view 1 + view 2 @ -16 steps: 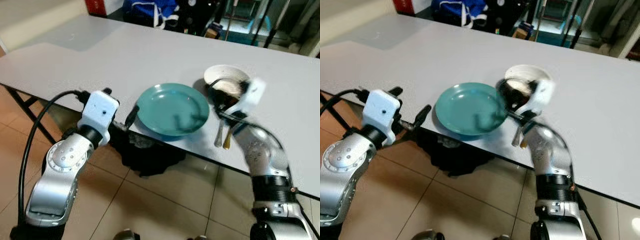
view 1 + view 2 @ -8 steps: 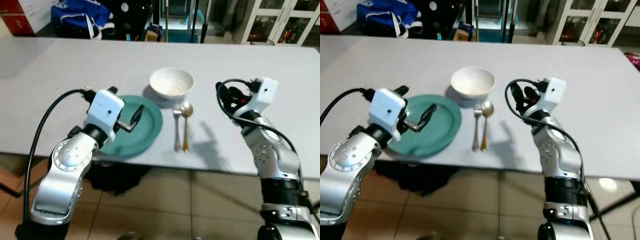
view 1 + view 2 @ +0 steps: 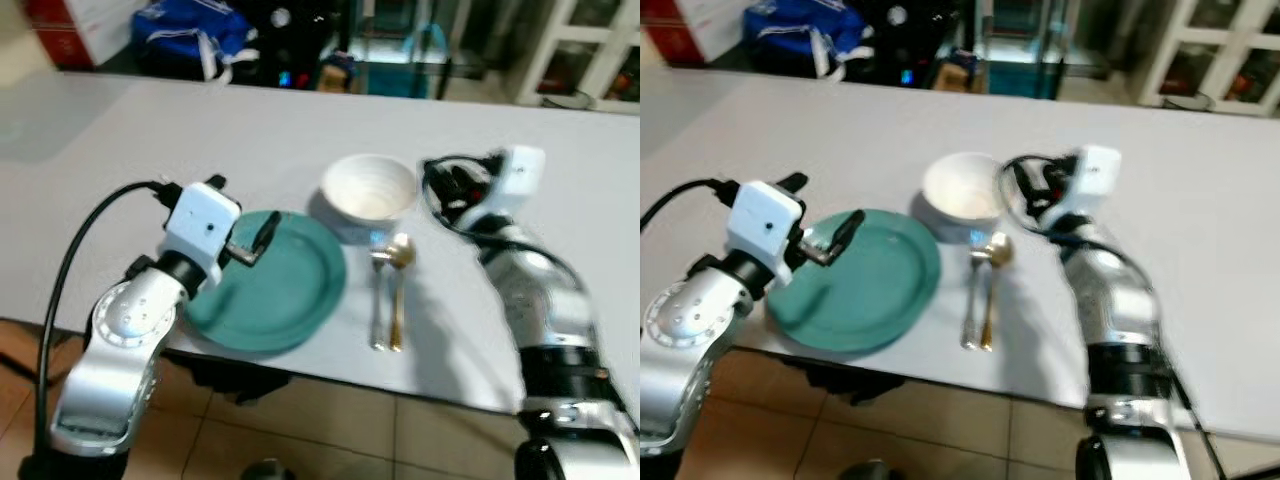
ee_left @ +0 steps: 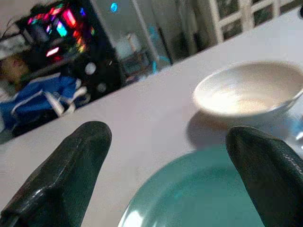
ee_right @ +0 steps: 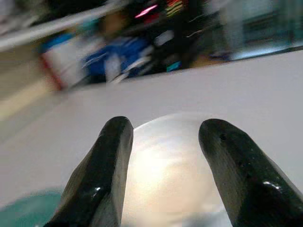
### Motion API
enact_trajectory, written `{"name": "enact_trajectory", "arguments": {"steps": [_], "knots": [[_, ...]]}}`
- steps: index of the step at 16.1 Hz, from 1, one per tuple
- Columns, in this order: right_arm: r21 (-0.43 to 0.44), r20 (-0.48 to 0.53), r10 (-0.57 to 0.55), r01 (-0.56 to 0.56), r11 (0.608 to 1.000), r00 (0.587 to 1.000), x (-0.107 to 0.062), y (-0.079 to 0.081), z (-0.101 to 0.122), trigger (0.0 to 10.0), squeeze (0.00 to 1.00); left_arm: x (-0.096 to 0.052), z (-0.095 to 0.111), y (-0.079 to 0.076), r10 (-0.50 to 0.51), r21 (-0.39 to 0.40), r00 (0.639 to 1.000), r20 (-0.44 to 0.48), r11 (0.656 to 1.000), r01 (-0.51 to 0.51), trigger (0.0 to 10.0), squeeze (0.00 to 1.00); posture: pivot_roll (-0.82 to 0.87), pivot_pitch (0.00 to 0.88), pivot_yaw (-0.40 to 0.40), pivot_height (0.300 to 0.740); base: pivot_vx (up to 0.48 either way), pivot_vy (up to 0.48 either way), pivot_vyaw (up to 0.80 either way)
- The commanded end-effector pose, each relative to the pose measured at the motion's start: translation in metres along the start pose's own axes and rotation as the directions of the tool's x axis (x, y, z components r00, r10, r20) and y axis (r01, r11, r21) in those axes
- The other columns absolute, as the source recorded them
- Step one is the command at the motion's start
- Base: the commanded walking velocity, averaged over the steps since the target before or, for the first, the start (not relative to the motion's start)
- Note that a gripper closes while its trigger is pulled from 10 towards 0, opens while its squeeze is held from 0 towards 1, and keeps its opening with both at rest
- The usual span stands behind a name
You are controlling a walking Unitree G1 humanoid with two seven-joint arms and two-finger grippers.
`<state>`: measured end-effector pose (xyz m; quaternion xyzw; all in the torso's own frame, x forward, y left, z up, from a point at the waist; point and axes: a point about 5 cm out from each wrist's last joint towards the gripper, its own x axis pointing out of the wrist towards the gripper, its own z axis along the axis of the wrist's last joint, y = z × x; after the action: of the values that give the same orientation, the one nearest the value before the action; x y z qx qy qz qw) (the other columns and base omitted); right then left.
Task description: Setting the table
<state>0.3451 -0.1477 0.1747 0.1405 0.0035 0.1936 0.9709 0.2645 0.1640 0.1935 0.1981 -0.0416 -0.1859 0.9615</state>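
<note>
Now fork (image 3: 377, 300), spoon (image 3: 397, 290) parallel, handles toward near table (image 3: 150, 130) edge.

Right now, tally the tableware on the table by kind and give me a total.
Plate: 1, teal
Bowl: 1, white
Fork: 1, silver
Spoon: 1, gold-coloured
Total: 4

1. The left arm (image 3: 125, 335) bends up at the elbow, and its left gripper (image 3: 262, 238) points forward with the two black fingers spread wide.
2. The right arm (image 3: 535, 295) is raised; the right gripper (image 5: 163, 175) holds its fingers parted.
</note>
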Motion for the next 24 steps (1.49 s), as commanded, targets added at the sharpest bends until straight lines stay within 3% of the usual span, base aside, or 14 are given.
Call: {"name": "enact_trajectory", "arguments": {"steps": [1,2,3,6,9,11,13,17,18,21,22,23,24], "knots": [[-0.017,-0.033,0.013,-0.013,1.0,0.999,-0.001,-0.004,0.0,10.0,0.0,-0.003,0.003,0.0,-0.014,0.012,1.0,0.016,1.0,0.014,10.0,0.0,0.08,0.043,0.016,0.74,0.0,0.0,0.0],[-0.007,-0.053,-0.023,0.023,1.0,0.998,0.0,-0.009,-0.003,10.0,0.99,-0.005,0.003,0.001,-0.022,0.018,0.999,0.023,1.0,0.022,10.0,0.0,0.08,0.043,0.012,0.74,0.0,0.0,0.0],[0.012,-0.079,-0.106,0.107,0.994,0.991,0.002,-0.019,-0.006,10.0,1.0,-0.008,0.004,0.002,-0.031,0.025,0.999,0.032,0.999,0.03,10.0,0.0,0.09,0.042,0.011,0.74,0.0,0.0,0.0],[0.06,-0.155,-0.201,0.213,0.975,0.967,0.009,-0.031,-0.014,10.0,1.0,-0.011,0.003,0.008,-0.038,0.027,0.999,0.026,0.999,0.037,10.0,0.0,0.09,0.036,0.01,0.74,0.0,0.0,0.0],[0.211,-0.21,-0.229,0.273,0.939,0.951,0.024,-0.034,-0.022,10.0,1.0,-0.02,-0.006,0.004,-0.128,0.005,0.991,-0.028,0.992,0.128,10.0,0.0,0.1,0.027,0.01,0.74,0.0,0.0,0.0],[0.267,-0.218,-0.243,0.297,0.917,0.945,0.031,-0.034,-0.02,10.0,1.0,-0.027,-0.014,0.008,-0.139,0.018,0.987,-0.075,0.99,0.141,10.0,0.0,0.1,0.025,0.006,0.74,0.0,0.0,0.0],[0.29,-0.246,-0.314,0.379,0.879,0.917,0.038,-0.039,-0.017,10.0,1.0,-0.038,-0.022,0.019,-0.132,0.041,0.983,-0.127,0.989,0.139,10.0,0.0,0.11,0.023,-0.005,0.74,0.0,0.0,0.0],[0.298,-0.296,-0.376,0.459,0.837,0.878,0.041,-0.042,-0.018,10.0,1.0,-0.045,-0.021,0.025,-0.133,0.042,0.982,-0.136,0.989,0.14,10.0,0.0,0.13,0.031,-0.015,0.74,0.0,0.0,0.0],[0.265,-0.318,-0.401,0.486,0.833,0.859,0.043,-0.043,-0.018,10.0,0.0,-0.049,-0.02,0.023,-0.156,0.025,0.978,-0.135,0.987,0.161,10.0,0.0,0.13,0.039,-0.021,0.74,0.0,0.0,0.0],[0.261,-0.347,-0.375,0.473,0.842,0.859,0.047,-0.036,-0.02,10.0,0.0,-0.059,-0.017,0.015,-0.237,-0.041,0.963,-0.126,0.971,0.234,10.0,0.0,0.13,0.041,-0.022,0.74,0.0,0.0,0.0],[0.299,-0.352,-0.341,0.451,0.841,0.871,0.048,-0.033,-0.021,10.0,0.0,-0.063,-0.017,0.014,-0.256,-0.053,0.958,-0.132,0.966,0.251,10.0,0.0,0.14,0.051,-0.028,0.74,0.0,0.0,0.0],[0.338,-0.352,-0.31,0.429,0.837,0.883,0.05,-0.03,-0.021,4.5,0.0,-0.064,-0.017,0.014,-0.256,-0.054,0.957,-0.134,0.966,0.251,10.0,0.0,0.14,0.052,-0.029,0.74,0.0,0.0,0.0],[0.35,-0.351,-0.301,0.422,0.836,0.887,0.05,-0.029,-0.022,4.5,0.0,-0.064,-0.017,0.014,-0.255,-0.055,0.958,-0.133,0.967,0.25,10.0,0.0,0.14,0.052,-0.029,0.74,0.0,0.0,0.0]]}}
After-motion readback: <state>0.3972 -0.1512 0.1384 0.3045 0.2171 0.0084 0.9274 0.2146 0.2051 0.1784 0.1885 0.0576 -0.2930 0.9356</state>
